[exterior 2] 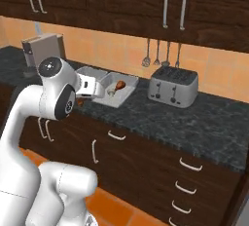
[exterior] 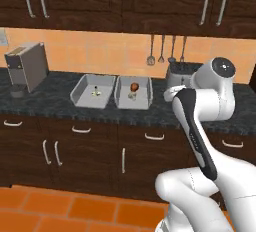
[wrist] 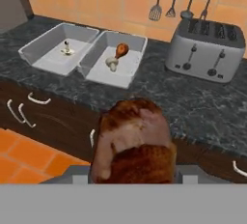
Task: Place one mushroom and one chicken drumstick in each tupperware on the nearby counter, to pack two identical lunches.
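A long marbled stone countertop [wrist: 144, 102] carries two shallow grey tupperware trays: the left tray [wrist: 50, 49] holds a mushroom [wrist: 67, 50], the right tray [wrist: 112, 60] a mushroom and drumstick [wrist: 120, 50]. The end effector [wrist: 132, 170] grips a second, reddish-brown drumstick [wrist: 132, 146], likely light, firm, slightly slick; best held mid-body.

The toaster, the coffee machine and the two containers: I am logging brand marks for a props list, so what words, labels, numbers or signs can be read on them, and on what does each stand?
None can be read.
Toaster: bare silver front, two levers and two knobs, no lettering.
Coffee machine: plain grey panels, no label.
Two tupperware containers: blank grey walls.
Drawer fronts: handles only, no print.
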